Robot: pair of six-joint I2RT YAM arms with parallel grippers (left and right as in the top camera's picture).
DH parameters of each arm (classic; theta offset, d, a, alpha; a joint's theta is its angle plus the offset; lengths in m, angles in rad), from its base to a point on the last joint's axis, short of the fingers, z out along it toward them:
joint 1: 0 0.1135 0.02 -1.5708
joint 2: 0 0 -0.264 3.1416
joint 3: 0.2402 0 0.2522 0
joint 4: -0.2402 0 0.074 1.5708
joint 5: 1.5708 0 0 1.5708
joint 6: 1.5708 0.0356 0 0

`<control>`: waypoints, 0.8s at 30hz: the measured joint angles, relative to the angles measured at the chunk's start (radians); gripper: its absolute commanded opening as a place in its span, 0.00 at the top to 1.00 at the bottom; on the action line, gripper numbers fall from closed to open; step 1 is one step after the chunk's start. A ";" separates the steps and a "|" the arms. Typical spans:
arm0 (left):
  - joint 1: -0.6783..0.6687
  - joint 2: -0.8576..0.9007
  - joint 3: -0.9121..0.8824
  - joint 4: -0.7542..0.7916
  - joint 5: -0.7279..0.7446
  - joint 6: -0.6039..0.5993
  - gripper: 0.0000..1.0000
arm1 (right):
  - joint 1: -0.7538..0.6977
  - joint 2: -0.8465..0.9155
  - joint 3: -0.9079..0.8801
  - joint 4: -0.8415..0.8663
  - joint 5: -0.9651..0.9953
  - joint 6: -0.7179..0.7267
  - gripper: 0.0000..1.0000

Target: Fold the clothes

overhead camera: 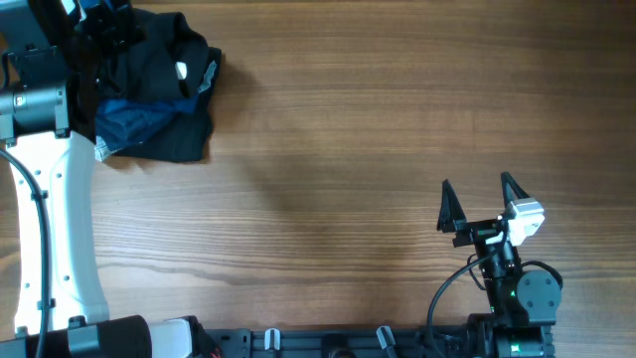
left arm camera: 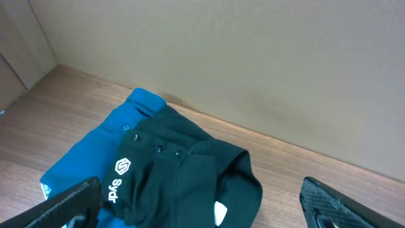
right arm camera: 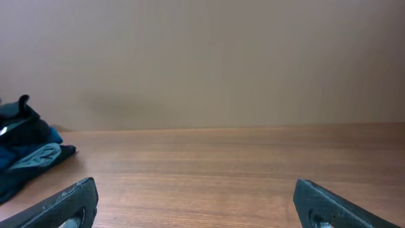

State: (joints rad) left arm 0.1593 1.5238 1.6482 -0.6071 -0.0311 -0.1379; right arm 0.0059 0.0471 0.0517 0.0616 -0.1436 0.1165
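A pile of clothes (overhead camera: 159, 94) lies at the table's far left corner. On top is a crumpled black shirt (left arm camera: 183, 177) with a small white round logo (left arm camera: 122, 167) and white lettering; a blue garment (left arm camera: 88, 158) lies under it. A grey piece shows in the pile (overhead camera: 206, 75). My left gripper (left arm camera: 202, 206) is open, its fingers spread either side of the black shirt well above it; in the overhead view the left arm (overhead camera: 45, 99) covers the pile's left part. My right gripper (overhead camera: 484, 204) is open and empty near the front right, far from the pile (right arm camera: 25, 149).
The wooden table (overhead camera: 378, 119) stretches between the pile and the right arm. A plain beige wall (right arm camera: 202, 57) rises behind the table's far edge. The arm bases and cables sit along the front edge (overhead camera: 298, 343).
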 measured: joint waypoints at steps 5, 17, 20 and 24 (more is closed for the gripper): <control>0.000 0.000 0.000 0.000 0.000 0.000 0.00 | 0.000 -0.026 -0.042 -0.031 0.017 0.000 0.00; 0.000 0.000 0.000 0.000 0.000 0.000 0.00 | 0.000 -0.027 -0.044 -0.058 0.048 0.000 0.00; 0.000 0.000 0.000 0.000 0.000 0.000 0.00 | 0.000 -0.027 -0.044 -0.058 0.048 0.000 0.00; 0.000 0.000 0.000 0.000 0.000 0.000 0.00 | 0.000 -0.027 -0.044 -0.058 0.048 0.000 0.00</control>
State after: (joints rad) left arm 0.1589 1.5238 1.6482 -0.6067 -0.0315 -0.1379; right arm 0.0059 0.0200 0.0074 0.0032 -0.0956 0.1165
